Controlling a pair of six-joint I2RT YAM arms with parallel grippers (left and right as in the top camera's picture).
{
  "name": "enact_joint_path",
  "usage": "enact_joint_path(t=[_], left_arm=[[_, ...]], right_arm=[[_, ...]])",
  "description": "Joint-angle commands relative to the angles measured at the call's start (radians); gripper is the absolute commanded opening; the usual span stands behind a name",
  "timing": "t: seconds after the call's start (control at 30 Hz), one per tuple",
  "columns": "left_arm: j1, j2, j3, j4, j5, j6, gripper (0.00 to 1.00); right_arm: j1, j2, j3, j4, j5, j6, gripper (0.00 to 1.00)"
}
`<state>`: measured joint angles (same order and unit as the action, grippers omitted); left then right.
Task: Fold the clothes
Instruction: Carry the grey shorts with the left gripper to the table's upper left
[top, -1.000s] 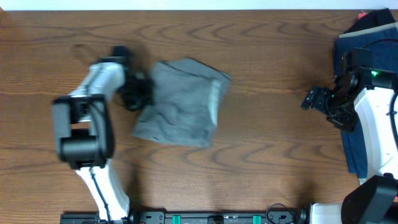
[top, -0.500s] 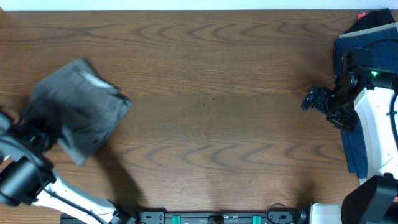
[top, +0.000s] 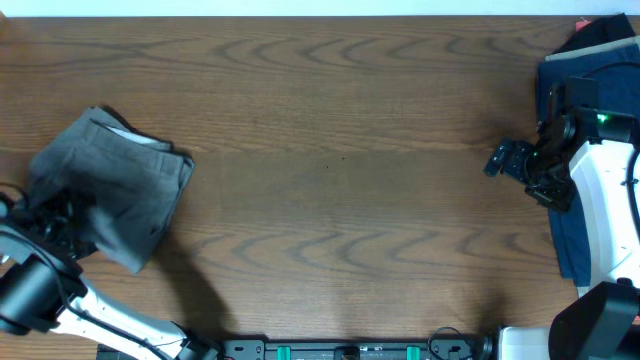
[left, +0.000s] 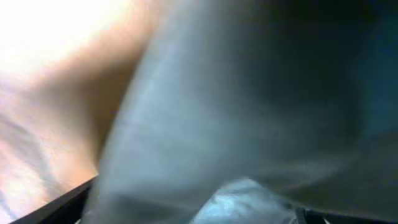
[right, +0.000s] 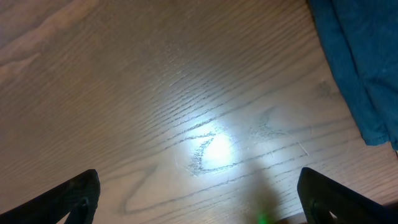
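Observation:
The clothes, a folded bundle of light grey shorts (top: 118, 190), lie at the far left of the table. My left gripper (top: 62, 214) sits at the bundle's lower left edge, dark against the cloth. In the left wrist view, blurred grey shorts (left: 249, 112) fill the frame and hide the jaws, so their state does not show. My right gripper (top: 505, 160) hovers at the right side of the table. In the right wrist view this gripper (right: 202, 199) is open, its dark fingertips (right: 74, 196) wide apart over bare wood with nothing between them.
A dark blue garment (top: 562, 95) lies along the right edge under the right arm, and it shows as blue cloth (right: 360, 56) at the top right of the right wrist view. The wooden table (top: 340, 150) stretches between the two arms.
The left arm swung from left of centre to the far left edge, carrying the grey shorts with it. The shorts have since settled flatter. The right arm has not moved.

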<state>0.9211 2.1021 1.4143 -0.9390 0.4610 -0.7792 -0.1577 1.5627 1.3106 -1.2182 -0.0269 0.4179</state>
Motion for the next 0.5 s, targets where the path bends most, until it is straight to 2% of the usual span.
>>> enact_joint_path(t=[0.0,0.13,0.2,0.47], left_arm=[[-0.055,0.019,-0.01,0.002,0.01,-0.025,0.94],[-0.129,0.019,-0.023,0.022,0.01,-0.132,0.94],[-0.171,0.019,-0.039,0.086,0.011,-0.178,0.94],[-0.392,0.021,-0.128,0.597,0.043,-0.344,0.94]], right_arm=[[0.0,-0.005,-0.003,-0.001,0.0,0.015,0.99],[0.0,-0.005,-0.003,-0.001,0.0,0.015,0.99],[0.0,-0.005,-0.003,-0.001,0.0,0.015,0.99],[0.0,-0.005,-0.003,-0.001,0.0,0.015,0.99]])
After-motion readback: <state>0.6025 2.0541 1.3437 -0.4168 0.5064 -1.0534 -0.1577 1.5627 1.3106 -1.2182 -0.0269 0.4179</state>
